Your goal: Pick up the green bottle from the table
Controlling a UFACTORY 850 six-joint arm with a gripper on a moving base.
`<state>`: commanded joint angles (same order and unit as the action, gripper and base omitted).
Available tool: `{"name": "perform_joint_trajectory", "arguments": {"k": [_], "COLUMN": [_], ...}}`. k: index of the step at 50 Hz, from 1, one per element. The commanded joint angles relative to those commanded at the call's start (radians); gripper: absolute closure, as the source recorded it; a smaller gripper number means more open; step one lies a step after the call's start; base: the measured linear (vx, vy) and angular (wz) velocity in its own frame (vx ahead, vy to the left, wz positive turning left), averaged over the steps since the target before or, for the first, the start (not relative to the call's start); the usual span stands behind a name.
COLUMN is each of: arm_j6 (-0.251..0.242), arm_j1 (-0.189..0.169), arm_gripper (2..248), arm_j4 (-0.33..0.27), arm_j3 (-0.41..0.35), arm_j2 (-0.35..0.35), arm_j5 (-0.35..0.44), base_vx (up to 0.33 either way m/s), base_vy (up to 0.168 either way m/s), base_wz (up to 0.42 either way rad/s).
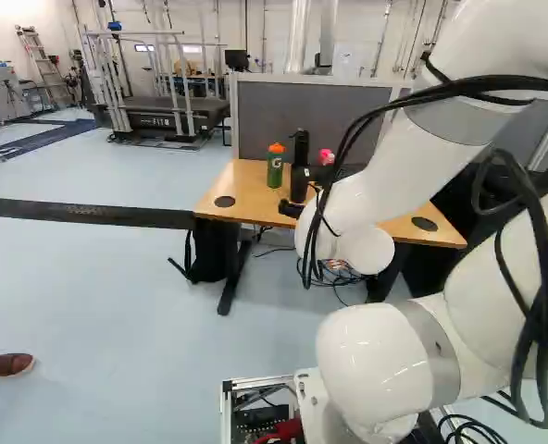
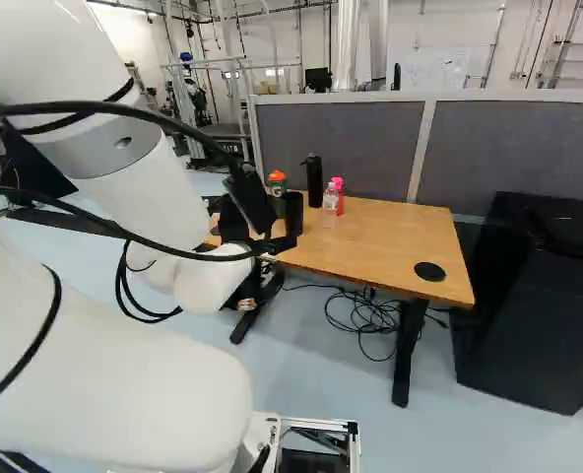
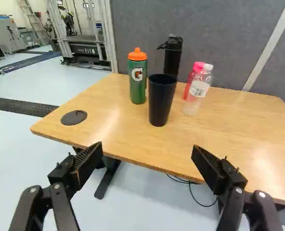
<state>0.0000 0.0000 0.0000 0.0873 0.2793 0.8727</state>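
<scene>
The gripper (image 2: 275,243) shows partly beside the white arm in the right base view. In the wrist view the gripper (image 3: 147,150) is open, its fingers wide apart with nothing held, short of the table's near edge. Ahead, the green bottle (image 3: 137,83) with its orange cap stands upright on the wooden table (image 3: 219,130). It also shows in the left base view as a green bottle (image 1: 275,169), and in the right base view the bottle (image 2: 277,181) is partly hidden behind dark parts.
Close beside the green bottle stands a black cup (image 3: 161,101). A black flask (image 3: 173,57), a pink bottle (image 3: 195,77) and a clear bottle (image 3: 199,91) share the tabletop. A grey partition (image 2: 341,148) rises behind the table; a black cabinet (image 2: 533,305) stands beside it. Cables lie underneath.
</scene>
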Motion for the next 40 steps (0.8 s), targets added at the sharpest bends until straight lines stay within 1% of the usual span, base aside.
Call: {"name": "perform_joint_trajectory", "arguments": {"k": [32,40], "arm_j6": [0.0,0.0], "arm_j1": [0.0,0.0], "arm_gripper": [3,3], "arm_j4": [0.0,0.0], "arm_j3": [0.0,0.0], "arm_j2": [0.0,0.0], "arm_j5": [0.0,0.0], "base_vx": [0.163,0.189], "base_vy": [0.229,0.19], "base_wz": [-0.031,-0.037]}}
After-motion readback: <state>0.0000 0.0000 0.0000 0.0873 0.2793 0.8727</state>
